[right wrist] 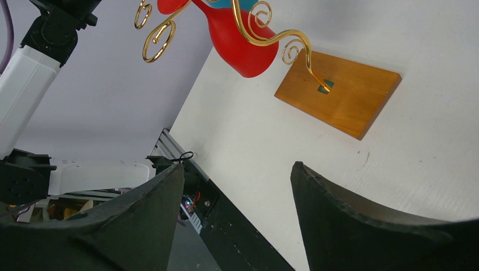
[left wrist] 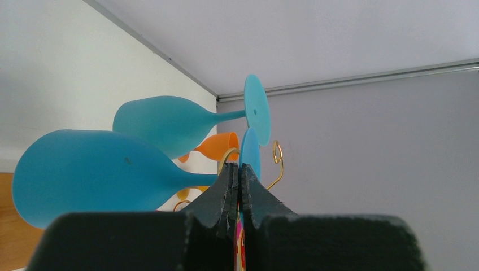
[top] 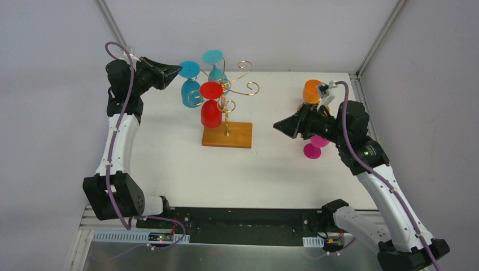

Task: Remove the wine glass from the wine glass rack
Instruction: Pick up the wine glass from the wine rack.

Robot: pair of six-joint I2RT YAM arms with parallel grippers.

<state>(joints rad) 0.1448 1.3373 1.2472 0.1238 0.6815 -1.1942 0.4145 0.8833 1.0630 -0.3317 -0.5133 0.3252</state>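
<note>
Pressing its rough-edged black fingers tightly together, the left claw (left wrist: 238,169) is closed on the edge of a matte blue wine glass's flat round foot. That glass is hanging bowl-down on the left side of the rack (top: 227,123), a thin gold wire stand with curled scrolls on a flat orange-brown wooden base (top: 234,139) at mid-table. A second blue glass (left wrist: 164,121) and a red glass (top: 210,113) are hanging beside it. Well to the right, the right claw (right wrist: 237,166) is gaping wide, gripping nothing, near an orange glass (top: 312,90).
</note>
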